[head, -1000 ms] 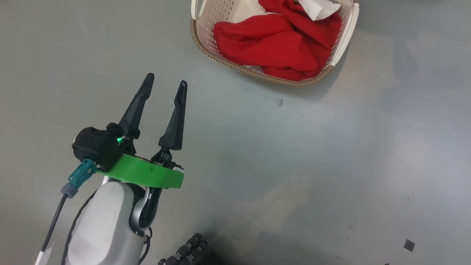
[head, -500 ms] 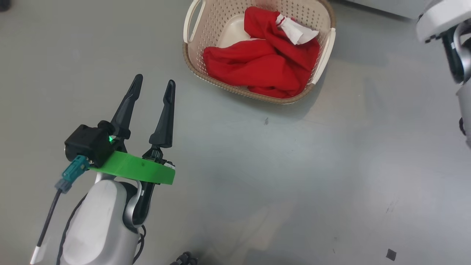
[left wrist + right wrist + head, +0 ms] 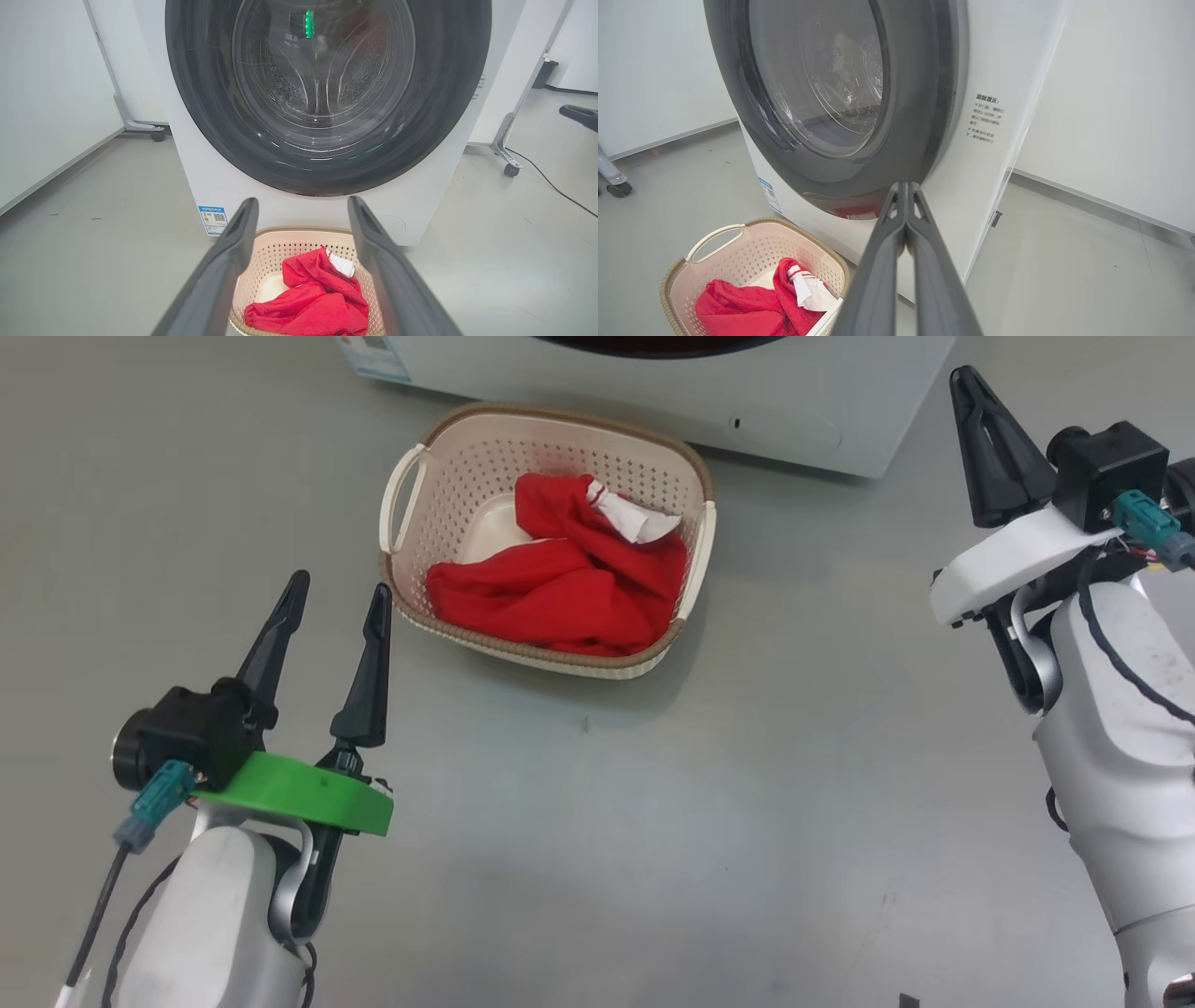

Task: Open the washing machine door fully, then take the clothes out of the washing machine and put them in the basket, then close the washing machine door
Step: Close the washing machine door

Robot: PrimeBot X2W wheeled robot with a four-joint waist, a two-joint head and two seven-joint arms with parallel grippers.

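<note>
Grey floor (image 3: 747, 803); basket (image 3: 695, 537) with red clothes (image 3: 560, 597) just ahead of left gripper (image 3: 340, 583), fingers wide, empty. Right gripper (image 3: 966, 383) pinched together, empty, washing machine door (image 3: 322, 93) ahead. Risk: door looks closed, maybe unlatched, could swing open.

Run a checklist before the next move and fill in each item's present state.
1. Clothes in the basket, none over its rim: ok.
2. Washing machine door lying flush against the washing machine: ok.
3. Door actually latched: cannot tell.
4. No red fabric visible through the door's glass: ok.
5. Left gripper open, holding nothing: ok.
6. Right gripper shut, holding nothing: ok.
</note>
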